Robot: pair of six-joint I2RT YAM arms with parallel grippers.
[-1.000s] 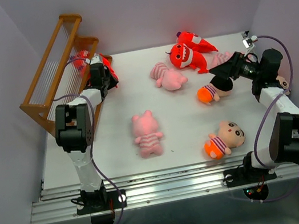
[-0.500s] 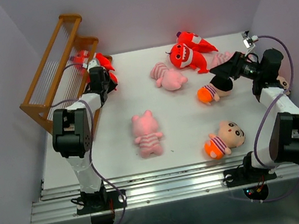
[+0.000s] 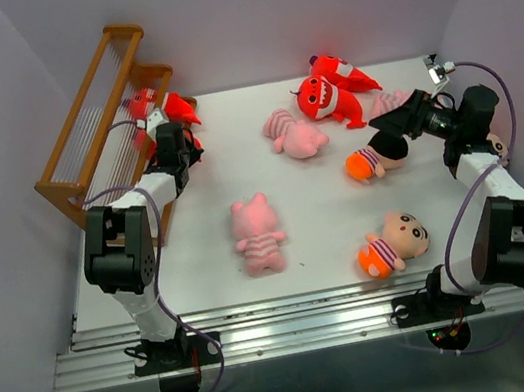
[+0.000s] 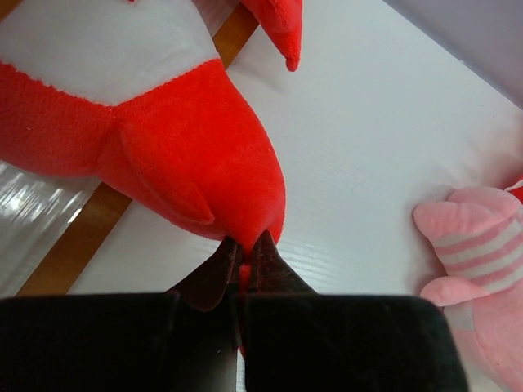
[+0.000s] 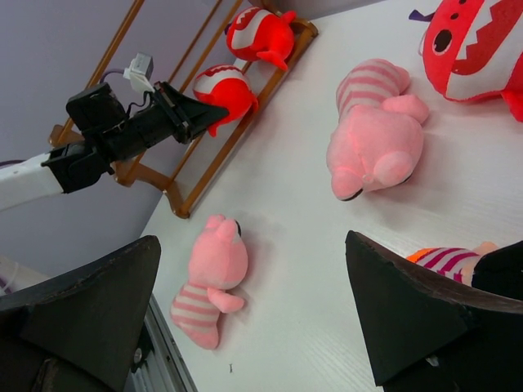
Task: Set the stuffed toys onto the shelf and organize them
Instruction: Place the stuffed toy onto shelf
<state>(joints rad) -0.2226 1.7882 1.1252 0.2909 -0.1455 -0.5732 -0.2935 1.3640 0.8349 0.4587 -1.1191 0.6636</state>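
Leftward the left arm has swung, bringing the left gripper closer to the shelf; its fingertips are clenched on a thin tip of the red monster, which hangs at the lowest rail. The step in hand looks like seating this toy; next it likely needs easing over the rail, then release and a clean retreat. The right gripper, spread and empty, hovers over a boy doll. Only the left wrist view shows the pinch; the right wrist and top views show a second red monster already on the rack.
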